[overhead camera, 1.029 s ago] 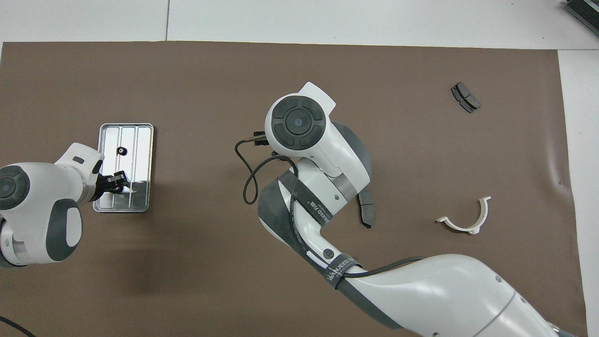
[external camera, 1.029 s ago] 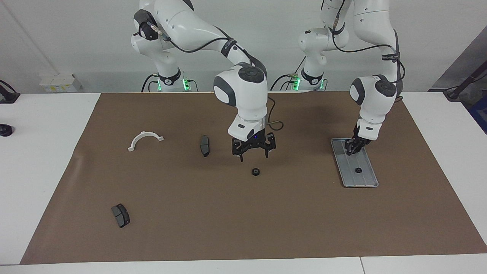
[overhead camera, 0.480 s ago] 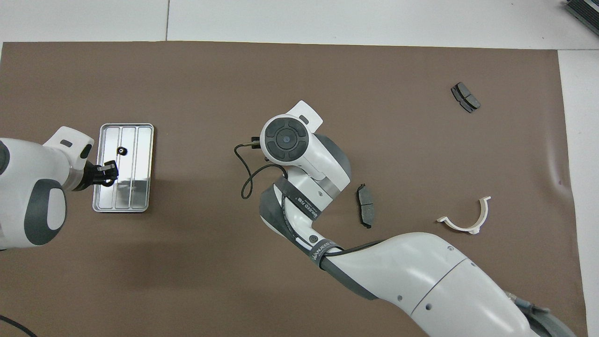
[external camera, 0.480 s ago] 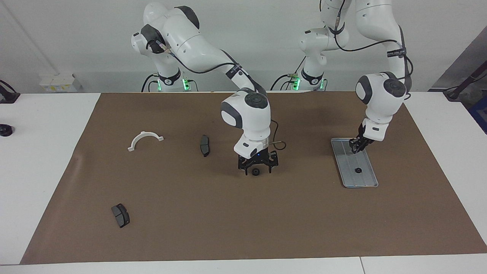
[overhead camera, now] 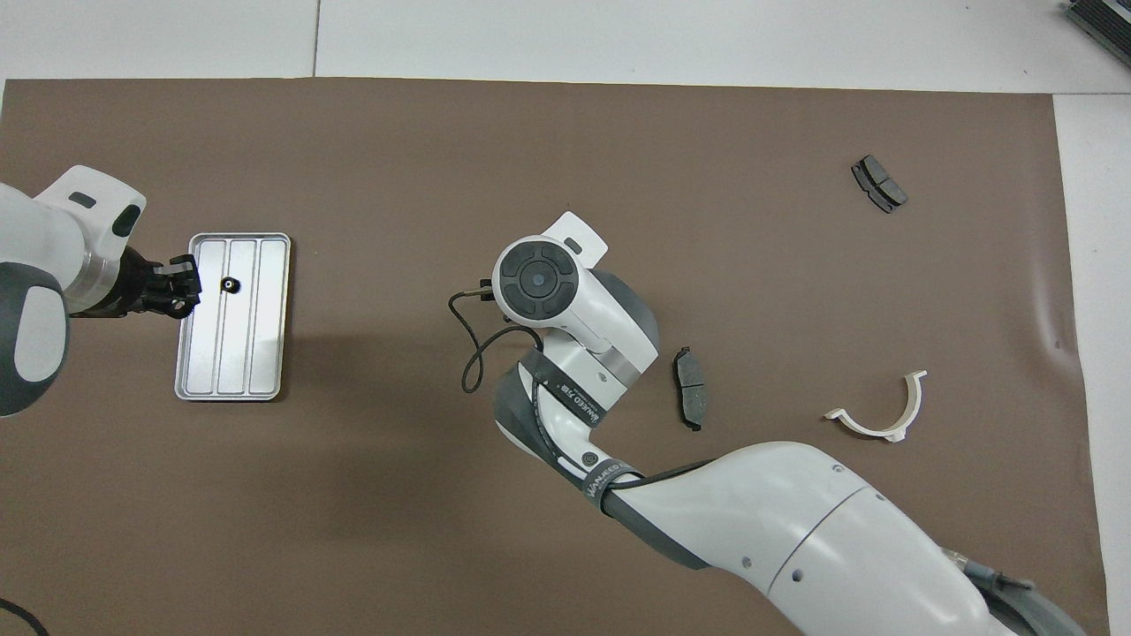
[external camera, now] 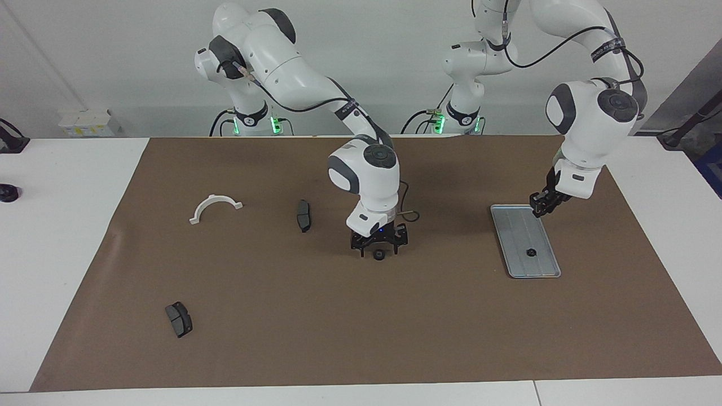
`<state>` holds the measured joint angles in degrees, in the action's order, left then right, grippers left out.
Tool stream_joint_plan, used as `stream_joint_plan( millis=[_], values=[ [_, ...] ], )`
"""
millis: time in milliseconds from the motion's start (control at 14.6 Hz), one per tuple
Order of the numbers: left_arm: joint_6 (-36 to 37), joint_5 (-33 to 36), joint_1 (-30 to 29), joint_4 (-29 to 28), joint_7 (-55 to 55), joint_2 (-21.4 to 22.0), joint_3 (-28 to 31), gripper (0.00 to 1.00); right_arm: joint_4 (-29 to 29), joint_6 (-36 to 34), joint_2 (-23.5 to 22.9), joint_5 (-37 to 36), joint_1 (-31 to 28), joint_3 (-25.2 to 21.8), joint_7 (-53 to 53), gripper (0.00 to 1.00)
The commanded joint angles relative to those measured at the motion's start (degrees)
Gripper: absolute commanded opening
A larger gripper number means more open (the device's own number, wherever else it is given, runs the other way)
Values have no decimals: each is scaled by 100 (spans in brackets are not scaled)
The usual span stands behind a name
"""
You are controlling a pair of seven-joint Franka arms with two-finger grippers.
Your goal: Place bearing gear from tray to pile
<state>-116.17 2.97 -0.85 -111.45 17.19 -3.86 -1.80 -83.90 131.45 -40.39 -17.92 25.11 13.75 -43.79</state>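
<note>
Right tool (external camera: 378, 246) low on bench, fingers spread around gear (external camera: 379, 255). Left tool (external camera: 542, 205) over tray (external camera: 516, 225) edge, grip state unclear. Second gear (external camera: 529, 252) in tray.

place: robotics lab | evidence: two white Franka arms bolted at a white surface (external camera: 67, 237) with a brown mat (external camera: 361, 321), bare white wall, trailing cables, green base lights | parts: brake pads (external camera: 179, 318) and white clamp (external camera: 214, 207) lie off the right hand's (external camera: 378, 243) side
</note>
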Motion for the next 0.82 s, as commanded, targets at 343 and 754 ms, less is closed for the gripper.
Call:
stream_joint_plan(
  millis=[343, 754],
  values=[
    [824, -332, 120, 615, 144, 26, -66, 0, -355, 152, 225, -150, -41, 49, -235, 64],
    [833, -332, 120, 607, 144, 26, -66, 0, -416, 276, 225, -150, -14, 49, -252, 40]
  ],
)
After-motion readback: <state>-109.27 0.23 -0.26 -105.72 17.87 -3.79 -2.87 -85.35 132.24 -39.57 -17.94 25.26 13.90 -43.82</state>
